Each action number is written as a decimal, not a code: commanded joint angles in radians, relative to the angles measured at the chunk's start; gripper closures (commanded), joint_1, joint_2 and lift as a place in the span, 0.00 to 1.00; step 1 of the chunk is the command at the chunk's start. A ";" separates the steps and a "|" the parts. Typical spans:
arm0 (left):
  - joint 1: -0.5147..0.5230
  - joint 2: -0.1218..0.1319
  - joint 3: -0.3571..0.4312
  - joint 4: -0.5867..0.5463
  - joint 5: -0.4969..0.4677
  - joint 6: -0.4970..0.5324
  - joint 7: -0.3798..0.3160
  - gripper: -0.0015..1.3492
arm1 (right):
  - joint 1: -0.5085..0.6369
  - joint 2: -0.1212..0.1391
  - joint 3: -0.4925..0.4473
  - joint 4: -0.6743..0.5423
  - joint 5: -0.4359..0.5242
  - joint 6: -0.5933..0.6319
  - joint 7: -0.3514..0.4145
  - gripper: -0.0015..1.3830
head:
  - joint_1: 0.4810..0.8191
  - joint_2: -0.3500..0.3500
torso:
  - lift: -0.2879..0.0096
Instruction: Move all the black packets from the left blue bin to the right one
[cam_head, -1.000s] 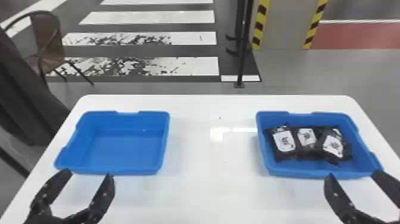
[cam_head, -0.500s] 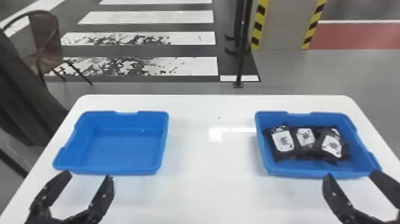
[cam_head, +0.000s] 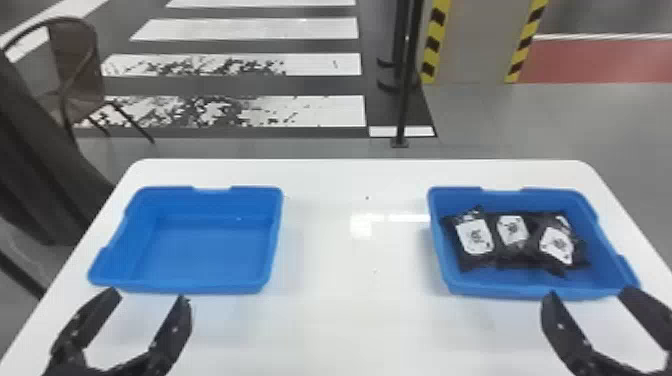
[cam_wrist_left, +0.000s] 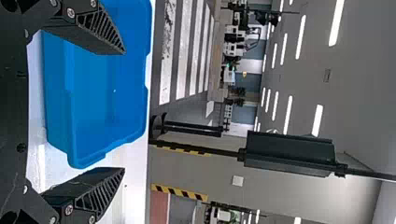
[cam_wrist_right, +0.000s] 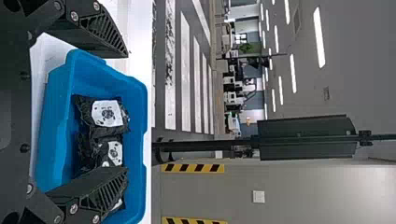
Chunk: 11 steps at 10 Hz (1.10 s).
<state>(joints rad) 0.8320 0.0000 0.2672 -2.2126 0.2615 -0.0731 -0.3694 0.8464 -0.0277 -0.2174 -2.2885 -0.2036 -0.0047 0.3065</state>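
Packets (cam_head: 475, 240), black with white labels, are in right bin (cam_head: 500, 290). They lie bunched and touching, some overlapping; exact count, can't tell. Labels mostly face up. Left bin (cam_head: 210, 250) shows its bare blue floor. Both bins sit on the white tabletop (cam_head: 330, 315), well apart, one per side.

Left pincer (cam_head: 149, 296): fingers spread apart, by the near side of left bin. Right pincer (cam_head: 590, 295): fingers also apart, by the near side of right bin. From its wrist camera, one finger (cam_wrist_right: 100, 184) crosses in front of part of the packets.

Beyond the tabletop: brown chair (cam_head: 75, 65) on robot's left, white floor stripes (cam_head: 320, 110), dark pole (cam_head: 407, 75), pillar (cam_head: 475, 50) with yellow-black edge strips.
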 joint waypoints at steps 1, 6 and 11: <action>0.000 -0.003 0.000 0.000 0.002 0.009 0.000 0.12 | 0.000 0.000 0.000 0.002 -0.002 0.000 0.000 0.12 | 0.63 0.55 | 0.50; 0.002 -0.003 0.000 0.000 0.006 0.019 0.000 0.12 | -0.002 0.000 0.000 0.002 -0.006 0.000 0.000 0.12 | 0.63 0.55 | 0.50; 0.000 -0.003 -0.002 0.000 0.006 0.031 0.001 0.12 | -0.005 0.000 0.002 0.007 -0.016 0.000 0.000 0.12 | 0.63 0.54 | 0.50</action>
<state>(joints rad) 0.8319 0.0000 0.2651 -2.2126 0.2670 -0.0424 -0.3689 0.8419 -0.0279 -0.2172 -2.2814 -0.2180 -0.0049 0.3067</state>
